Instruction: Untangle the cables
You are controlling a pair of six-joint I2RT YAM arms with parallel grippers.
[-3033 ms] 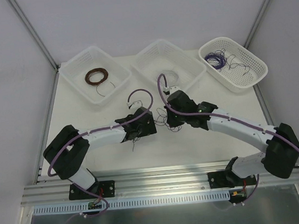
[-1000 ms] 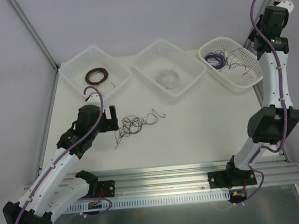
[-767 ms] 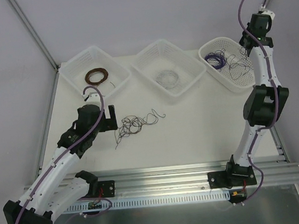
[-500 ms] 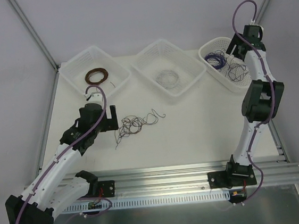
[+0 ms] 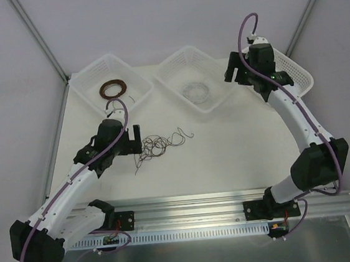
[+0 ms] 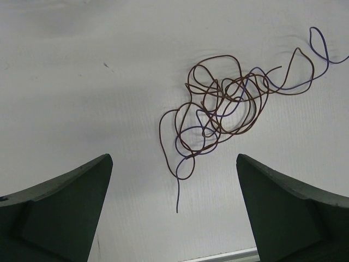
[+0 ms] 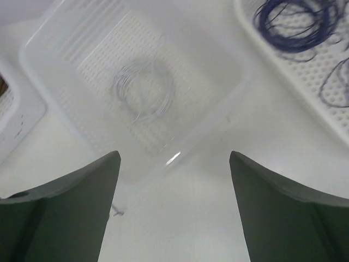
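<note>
Item 1: left basket, white, holding one wound brown ring coil.
Item 2: middle basket, white and perforated, holding one whitish coil.
Item 3: right basket, white, holding a purple coil and loose purple strands beside it.
Item 4: cables, a thin brown and purple scribble lying loose on the tabletop, outside every basket.
Item 5: my left fingers, spread wide and holding nothing, just to the left of the cables in the top view, not touching them.
Item 6: my right fingers, spread wide and holding nothing, raised over the middle basket's right corner.
</note>
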